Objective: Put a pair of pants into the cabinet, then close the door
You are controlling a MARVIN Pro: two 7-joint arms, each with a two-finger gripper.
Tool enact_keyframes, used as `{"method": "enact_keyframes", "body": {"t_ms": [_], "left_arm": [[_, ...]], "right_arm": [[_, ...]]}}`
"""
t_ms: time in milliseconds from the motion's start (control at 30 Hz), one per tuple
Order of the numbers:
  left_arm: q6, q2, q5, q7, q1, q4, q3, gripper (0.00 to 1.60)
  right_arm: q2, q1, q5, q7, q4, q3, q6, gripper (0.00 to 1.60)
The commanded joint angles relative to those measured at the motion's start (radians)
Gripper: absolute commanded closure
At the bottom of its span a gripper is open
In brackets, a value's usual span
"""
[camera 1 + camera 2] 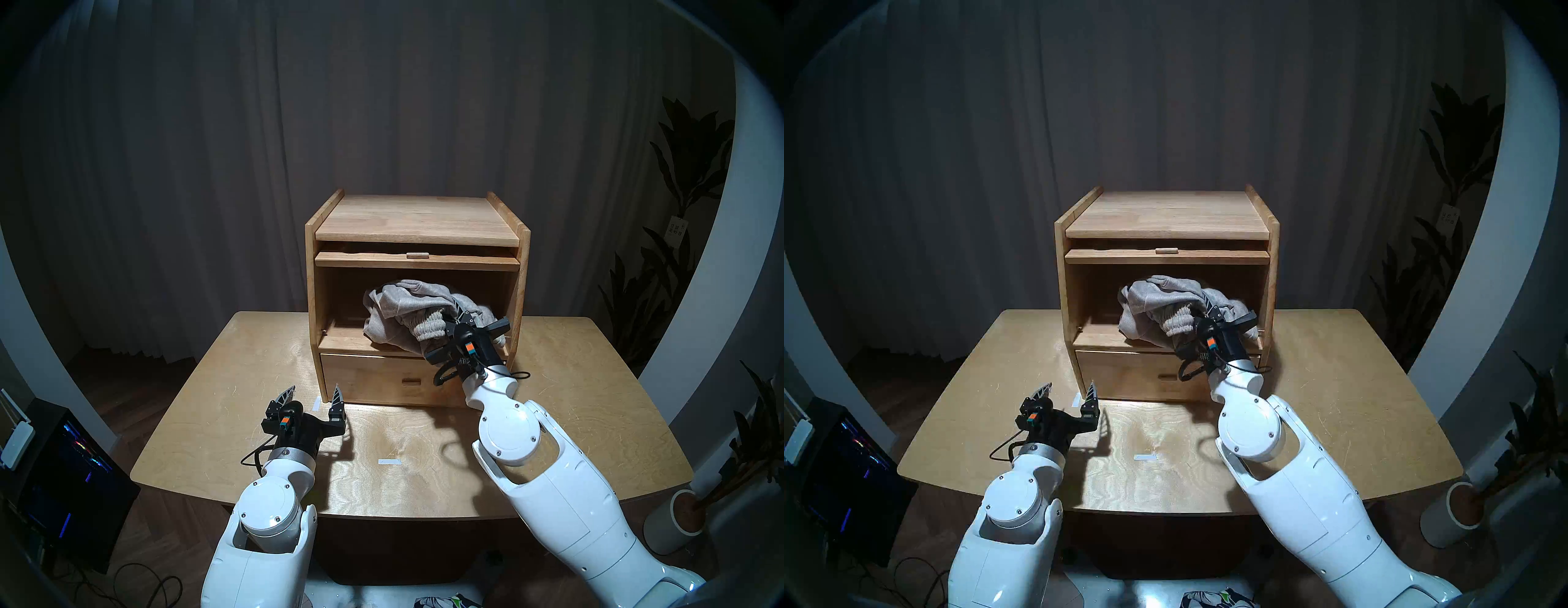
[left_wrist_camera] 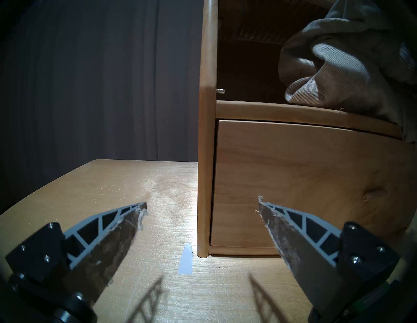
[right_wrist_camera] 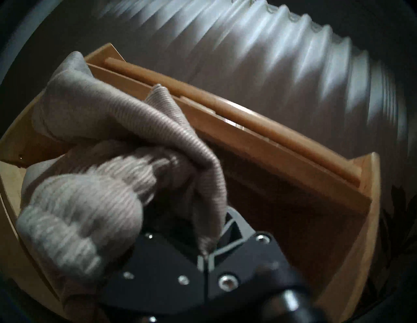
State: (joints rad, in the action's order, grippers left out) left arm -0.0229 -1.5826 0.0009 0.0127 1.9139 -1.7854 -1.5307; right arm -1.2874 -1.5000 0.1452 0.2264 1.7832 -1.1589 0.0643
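Our right claw [image 1: 460, 316] is clamped together on a fold of the pair of pants [image 1: 407, 310], and the bundle sits at the mouth of the cabinet [image 1: 418, 220], in its upper compartment, with some cloth hanging over the front lip toward the drawer [image 1: 373, 375]. Our left claw [image 1: 312, 397] hovers over the table [image 1: 237, 382] with its fingers apart, holding nothing. We judge the pants soft, light and floppy: they will sag and trail, so we would grip a thick bunch near the ribbed cuff [image 3: 74, 216] and push deep. Loose cloth left on the lip could jam the door [image 1: 418, 260], which seems tucked up under the top.
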Motion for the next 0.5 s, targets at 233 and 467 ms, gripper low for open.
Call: {"method": "enact_keyframes", "body": {"t_ms": [233,467], "left_arm": [[-0.004,0.0,-0.002,-0.001,-0.005,-0.025,-0.002,0.0],[-0.004,0.0,-0.002,-0.001,-0.004,-0.026,-0.002,0.0]], "right_arm": [[-0.112,0.128,-0.208,-0.087,0.053,-0.033,0.203,1.6],[-0.136,0.084,-0.127,0.007,-0.021,0.017,0.07,1.6]]}}
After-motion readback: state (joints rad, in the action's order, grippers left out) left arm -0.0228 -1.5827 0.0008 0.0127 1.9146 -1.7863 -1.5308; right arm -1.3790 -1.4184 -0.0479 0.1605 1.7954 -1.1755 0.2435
